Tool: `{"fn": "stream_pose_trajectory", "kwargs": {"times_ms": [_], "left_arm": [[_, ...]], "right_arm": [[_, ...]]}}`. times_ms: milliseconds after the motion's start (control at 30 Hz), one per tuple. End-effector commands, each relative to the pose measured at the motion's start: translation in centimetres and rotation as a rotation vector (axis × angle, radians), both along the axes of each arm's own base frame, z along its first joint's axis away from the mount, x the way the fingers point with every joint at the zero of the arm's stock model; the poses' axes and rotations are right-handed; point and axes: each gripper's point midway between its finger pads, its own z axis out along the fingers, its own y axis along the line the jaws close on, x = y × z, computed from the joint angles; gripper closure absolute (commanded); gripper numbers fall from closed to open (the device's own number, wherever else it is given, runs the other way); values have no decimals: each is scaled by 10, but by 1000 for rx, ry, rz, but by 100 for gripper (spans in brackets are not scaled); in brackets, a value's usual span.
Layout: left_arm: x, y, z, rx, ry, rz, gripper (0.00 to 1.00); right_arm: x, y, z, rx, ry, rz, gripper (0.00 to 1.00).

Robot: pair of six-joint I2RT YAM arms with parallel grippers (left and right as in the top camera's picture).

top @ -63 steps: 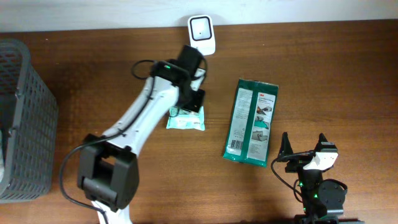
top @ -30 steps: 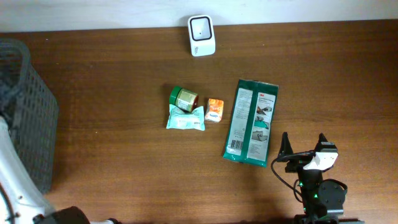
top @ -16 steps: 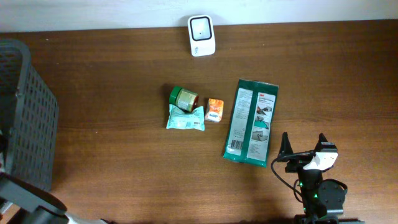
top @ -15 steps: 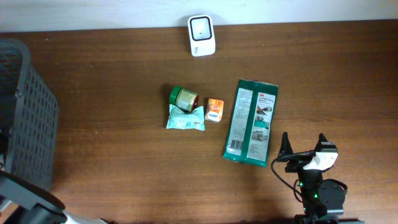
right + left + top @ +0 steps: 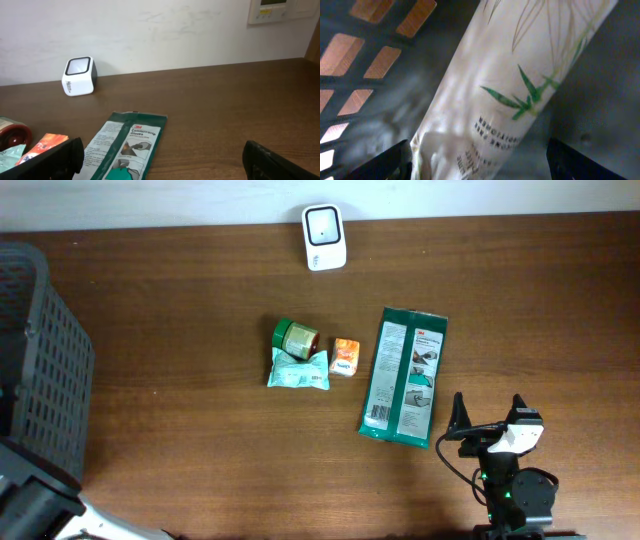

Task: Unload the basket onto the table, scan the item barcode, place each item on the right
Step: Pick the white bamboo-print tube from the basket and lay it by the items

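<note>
In the left wrist view, a white soft pack (image 5: 510, 85) printed with green bamboo leaves lies slanted on the floor of the grey basket (image 5: 375, 60). My left gripper (image 5: 480, 167) is open just over the pack's lower end. One finger (image 5: 390, 161) is next to the pack and the other (image 5: 575, 162) is well apart from it. The white scanner (image 5: 325, 237) stands at the table's far edge, and it also shows as the scanner (image 5: 78, 76) in the right wrist view. My right gripper (image 5: 490, 418) is open and empty at the front right.
The grey basket (image 5: 45, 360) stands at the table's left edge, with my left arm (image 5: 30, 505) beside it. Mid-table lie a green jar (image 5: 296, 337), an orange pack (image 5: 345, 356), a teal wipes pack (image 5: 299, 372) and a long green glove pack (image 5: 404, 376).
My left arm has swung from the middle of the table, near the scanner, over to the basket at the left. The right arm has not moved.
</note>
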Motion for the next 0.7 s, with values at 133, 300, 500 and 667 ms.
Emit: {"fn": "stream_pose_trajectory", "kwargs": {"times_ms": [133,300,500,667], "left_arm": [[-1,7,-18,-3,8,0,76],[1,-1,-9,-8,11,-13,100],[47,-18,93,144,-172,-116,96],[103,-67,240,366,-445,-263,98]], "right_arm": [[0,-1,-3,6,4,-5,2],[0,-1,-3,6,4,-5,2],[0,-1,-3,6,4,-5,2],[0,-1,-3,6,4,-5,2]]}}
